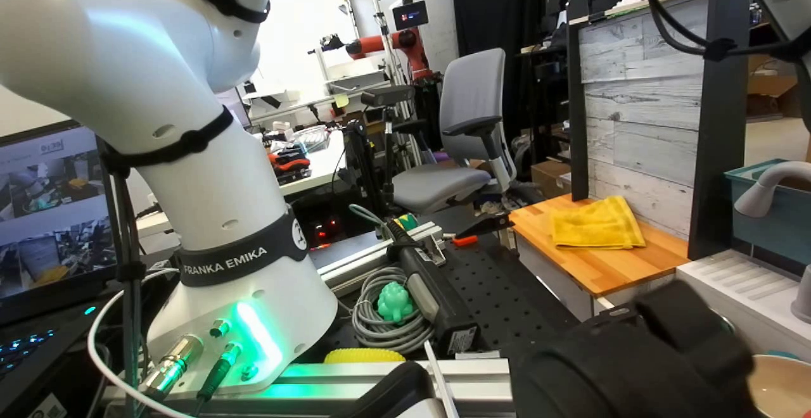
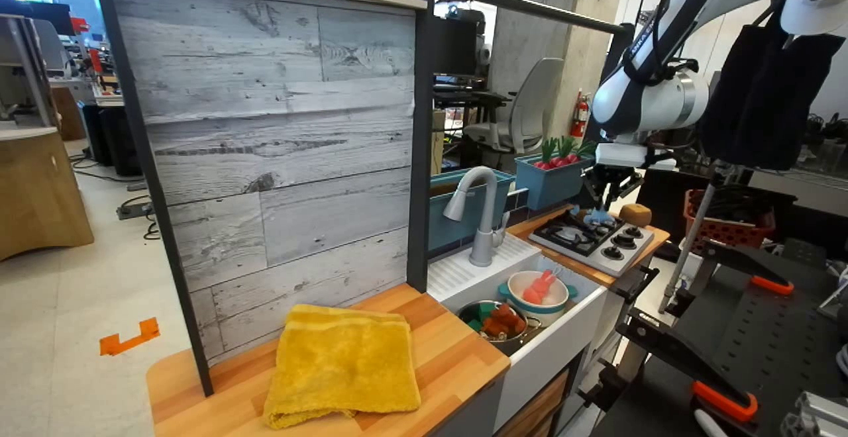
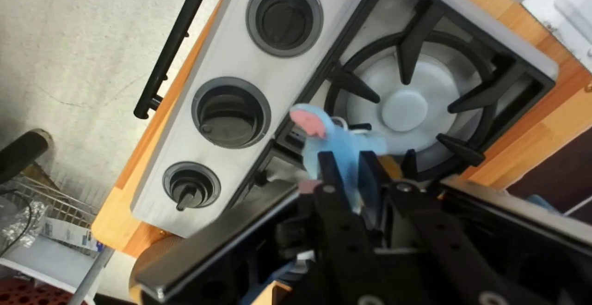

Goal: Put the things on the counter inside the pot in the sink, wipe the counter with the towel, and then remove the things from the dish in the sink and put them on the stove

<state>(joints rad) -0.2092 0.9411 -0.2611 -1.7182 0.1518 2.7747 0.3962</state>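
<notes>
Claw (image 3: 348, 155) at one blue toy (image 3: 332, 142) — three stove knobs (image 3: 231, 113).

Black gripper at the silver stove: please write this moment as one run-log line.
black gripper: over silver stove; light-blue toy: partly between jaws, grip unclear; yellow cloth towel: folded on orange wooden counter

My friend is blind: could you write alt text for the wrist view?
A black gripper has its fingers either side of a blue toy on or just above a stove; whether it grips the toy is unclear. Three knobs show at left, a burner at right.
</notes>
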